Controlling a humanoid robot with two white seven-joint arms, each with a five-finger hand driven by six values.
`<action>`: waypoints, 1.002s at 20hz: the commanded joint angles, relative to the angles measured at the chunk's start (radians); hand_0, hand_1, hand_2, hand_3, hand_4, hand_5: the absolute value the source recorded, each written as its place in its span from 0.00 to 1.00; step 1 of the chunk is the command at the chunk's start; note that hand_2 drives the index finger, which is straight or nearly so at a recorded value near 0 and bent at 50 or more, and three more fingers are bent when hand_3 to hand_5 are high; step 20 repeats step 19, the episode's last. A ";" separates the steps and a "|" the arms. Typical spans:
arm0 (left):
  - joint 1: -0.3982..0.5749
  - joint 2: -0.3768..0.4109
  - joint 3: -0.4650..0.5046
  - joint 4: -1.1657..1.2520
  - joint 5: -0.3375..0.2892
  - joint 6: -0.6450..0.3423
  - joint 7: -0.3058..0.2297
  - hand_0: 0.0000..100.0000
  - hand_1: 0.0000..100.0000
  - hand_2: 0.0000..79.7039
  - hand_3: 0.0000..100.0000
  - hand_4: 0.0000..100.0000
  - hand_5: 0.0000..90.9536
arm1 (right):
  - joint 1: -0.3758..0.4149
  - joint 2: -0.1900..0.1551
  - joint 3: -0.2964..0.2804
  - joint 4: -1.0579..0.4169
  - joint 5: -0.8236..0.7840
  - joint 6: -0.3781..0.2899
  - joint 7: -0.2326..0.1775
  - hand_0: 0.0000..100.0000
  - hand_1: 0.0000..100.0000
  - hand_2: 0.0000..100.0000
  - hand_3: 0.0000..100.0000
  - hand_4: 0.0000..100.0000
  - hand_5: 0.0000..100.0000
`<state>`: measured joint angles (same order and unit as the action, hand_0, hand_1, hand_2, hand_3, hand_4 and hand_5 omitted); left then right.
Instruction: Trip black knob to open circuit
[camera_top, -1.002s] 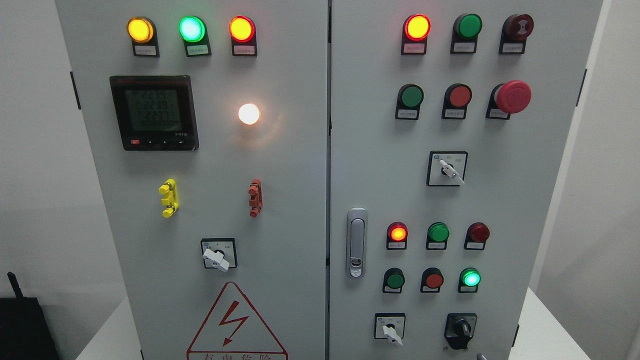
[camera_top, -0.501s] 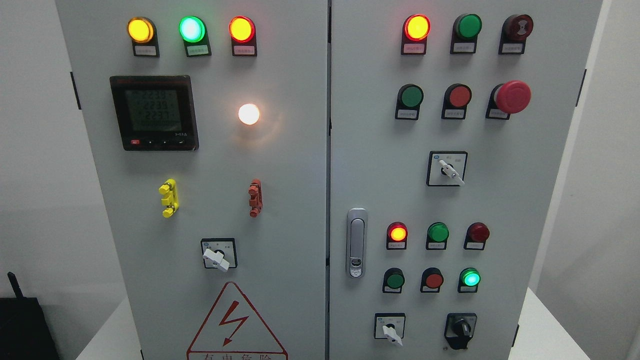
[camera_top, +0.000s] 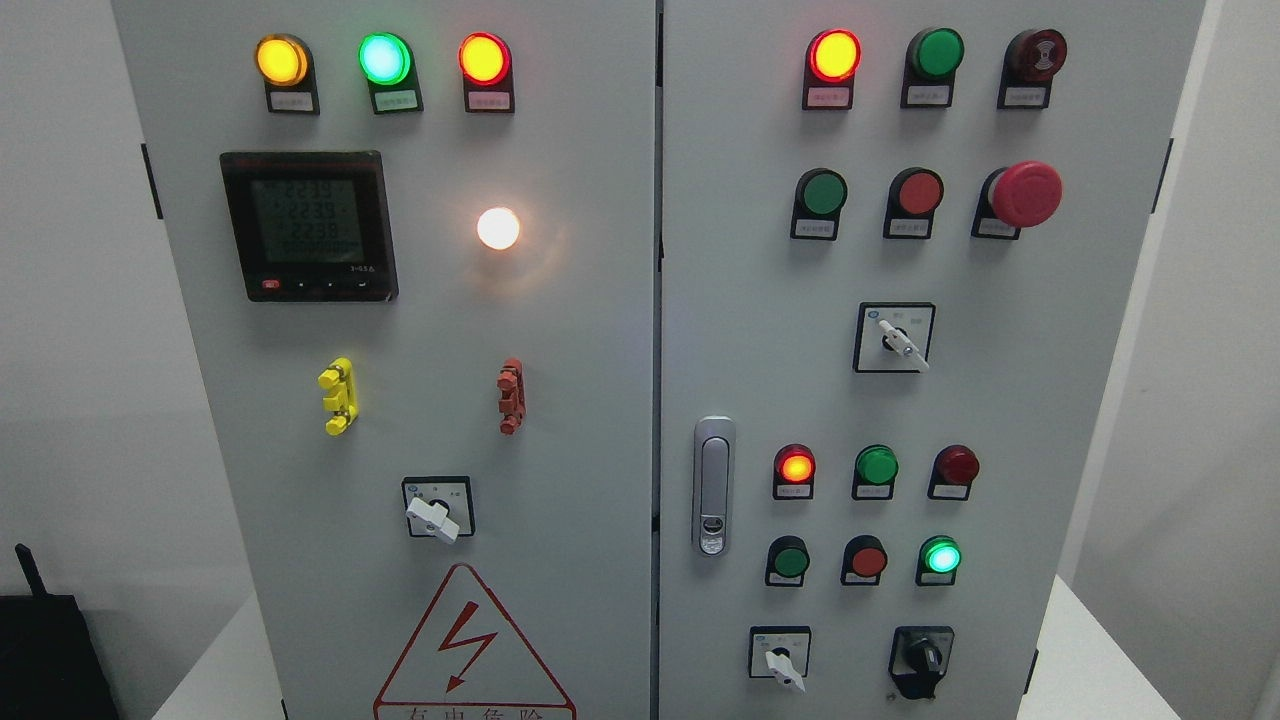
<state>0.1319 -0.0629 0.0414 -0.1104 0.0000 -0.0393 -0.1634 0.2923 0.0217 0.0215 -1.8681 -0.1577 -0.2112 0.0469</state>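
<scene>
Hands: we see neither in the head view, so whether their fingers are apart or curled cannot be told, and nothing touches the cabinet (camera_top: 600, 400). The black knob (camera_top: 922, 656) sits at the lower right of the right door, just right of a white-handled selector (camera_top: 782, 668). Counts, as we read them: three white-handled selectors in all, the others at (camera_top: 432, 517) and (camera_top: 902, 345); one digital meter (camera_top: 308, 226); one white lamp (camera_top: 498, 228), lit; one red mushroom button (camera_top: 1025, 193); one door latch (camera_top: 712, 487); one yellow clip (camera_top: 337, 396) and one red clip (camera_top: 511, 396); one warning triangle (camera_top: 470, 650). Against the frame half a second back, we note no change in knob, selectors or lamps.
</scene>
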 joint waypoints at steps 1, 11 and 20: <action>0.000 0.000 0.000 0.000 -0.023 0.001 -0.001 0.12 0.39 0.00 0.00 0.00 0.00 | 0.024 0.014 0.015 -0.020 0.000 -0.004 0.002 0.00 0.00 0.00 0.00 0.00 0.00; 0.000 0.000 0.000 0.000 -0.023 -0.001 -0.001 0.12 0.39 0.00 0.00 0.00 0.00 | 0.039 0.014 0.015 -0.020 0.000 -0.008 0.002 0.00 0.00 0.00 0.00 0.00 0.00; 0.000 0.000 0.000 0.000 -0.023 0.001 -0.001 0.12 0.39 0.00 0.00 0.00 0.00 | 0.039 0.012 0.017 -0.020 0.000 -0.011 0.004 0.00 0.00 0.00 0.00 0.00 0.00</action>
